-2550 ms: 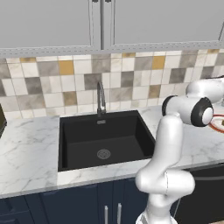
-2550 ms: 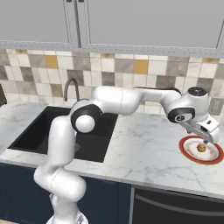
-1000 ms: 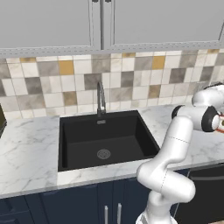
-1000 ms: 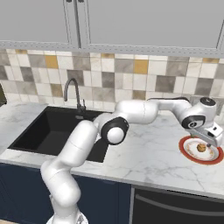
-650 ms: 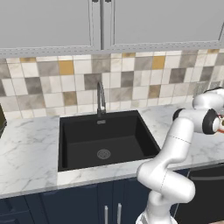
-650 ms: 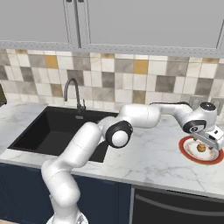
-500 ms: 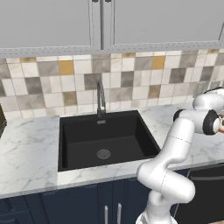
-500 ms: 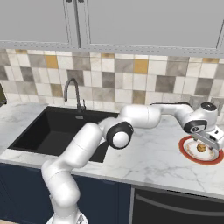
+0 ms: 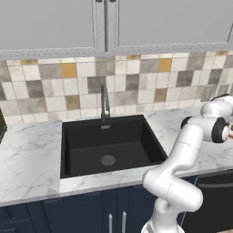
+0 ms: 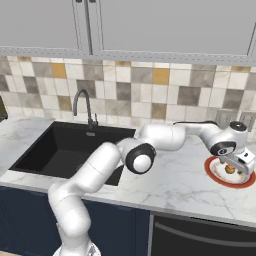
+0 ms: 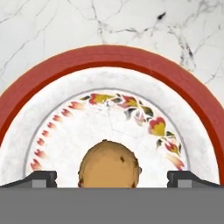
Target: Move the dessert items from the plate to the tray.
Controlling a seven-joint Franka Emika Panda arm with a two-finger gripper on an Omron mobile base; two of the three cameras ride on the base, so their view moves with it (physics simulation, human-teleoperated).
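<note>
A round tan-brown dessert item (image 11: 109, 162) lies on the white plate (image 11: 109, 59) with the red rim and a flower pattern. My gripper (image 11: 112, 179) hangs just above it and is open, with one dark fingertip (image 11: 41, 178) on each side of the piece and not touching it. In the right base view the plate (image 10: 216, 176) sits on the marble counter at the far right, the dessert item (image 10: 230, 169) is at its middle, and the gripper (image 10: 236, 164) points down over it. The tray is out of view.
A black sink (image 10: 65, 150) with a curved faucet (image 10: 82, 107) takes up the left of the counter. The tiled wall (image 10: 165, 95) stands behind. The counter's front edge (image 10: 200, 215) runs close below the plate. Bare marble (image 10: 175, 175) lies between sink and plate.
The hand has come a little lower over the plate. In the last half second it has hardly moved. The jaws have stayed open.
</note>
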